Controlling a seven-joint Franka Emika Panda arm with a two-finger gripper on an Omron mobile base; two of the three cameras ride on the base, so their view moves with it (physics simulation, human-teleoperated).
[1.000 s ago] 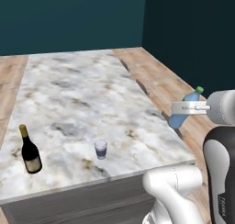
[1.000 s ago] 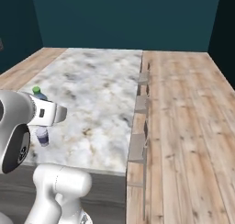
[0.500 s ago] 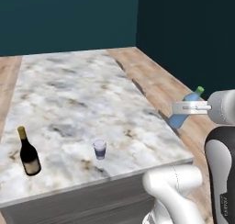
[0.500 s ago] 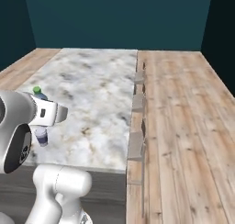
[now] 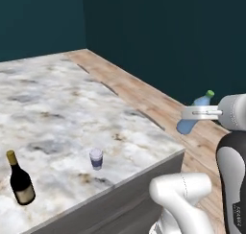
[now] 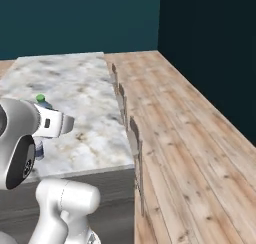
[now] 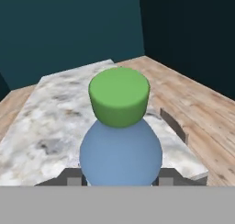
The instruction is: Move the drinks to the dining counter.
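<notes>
My gripper [image 5: 193, 115] is shut on the small blue-green bottle [image 5: 194, 114], which hangs tilted in the air off the right edge of the dining counter [image 5: 57, 103], its green cap up. The hand view looks down on that bottle [image 7: 120, 149], a dark fingertip [image 7: 73, 177] on each side of it. In the right base view its green cap [image 6: 40, 98] pokes up behind my hand. The dark wine bottle [image 5: 19, 185] stands upright near the counter's front left. The short lidded cup [image 5: 96, 158] stands near the front edge, to the right of the wine bottle.
Dark chair backs [image 6: 133, 134] line the counter's right side. Wooden floor [image 6: 190, 138] stretches to the right of them, up to dark teal walls [image 5: 158, 31]. The marbled top [image 6: 85, 88] beyond the cup is bare.
The whole picture has shifted, so the base has moved relative to the counter. The bottle stays in my grip at the same place beside my arm.
</notes>
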